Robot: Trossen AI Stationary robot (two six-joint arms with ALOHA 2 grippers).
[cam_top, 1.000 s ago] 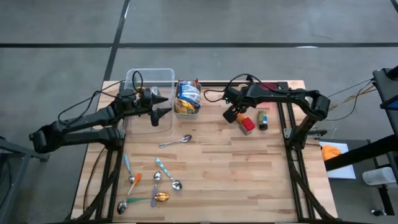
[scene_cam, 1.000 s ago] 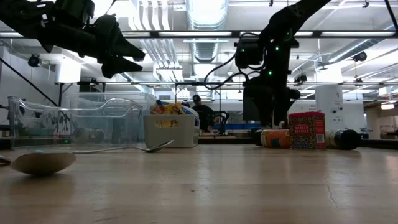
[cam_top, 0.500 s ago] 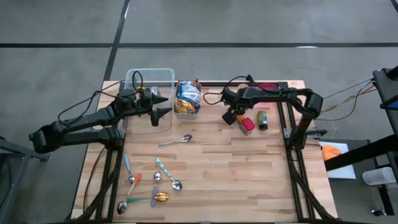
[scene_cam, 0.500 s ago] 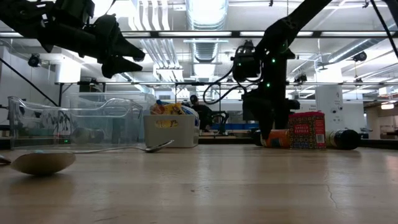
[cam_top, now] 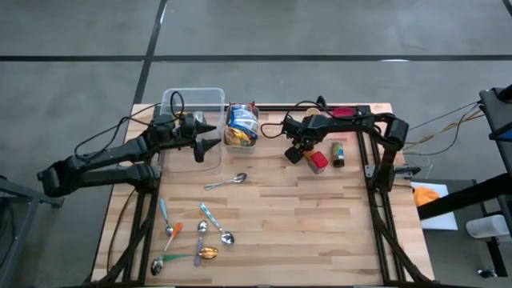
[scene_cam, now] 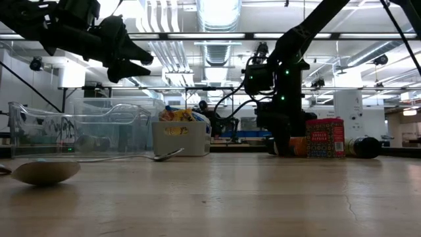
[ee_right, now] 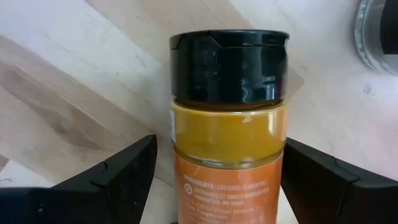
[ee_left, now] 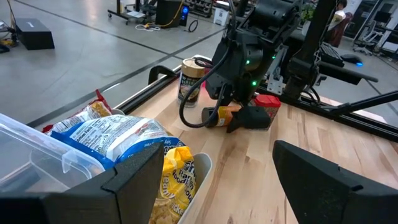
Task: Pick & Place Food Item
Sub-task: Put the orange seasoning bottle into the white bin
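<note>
The food item here looks to be the orange spice jar with a black flip cap (ee_right: 227, 118), lying on its side near the far right corner of the table, right next to a small red box (cam_top: 318, 161) and a dark-capped jar (cam_top: 338, 154). The right gripper (cam_top: 294, 152) is down over it with its fingers spread, one on each side of the jar body, not pinching yet as far as the wrist view shows.

To do this step well, I'd say the fingers should drop evenly so the jar sits centred between them, then squeeze on the label part, not the cap, since a round jar on its side can roll or squirt out. The red box being so close could get nudged too.

The left gripper (cam_top: 210, 139) just hovers, spread open and holding nothing, above the far left part of the table by a clear plastic bin (cam_top: 192, 100) and a white tub stuffed with snack bags (cam_top: 241, 128).

The table is a light wooden butcher-block top (cam_top: 320, 224), with a bunch of spoons (cam_top: 200, 232) scattered toward the near left corner. Beyond it there's a big workshop-type room with ceiling strip lights and other rigs.
</note>
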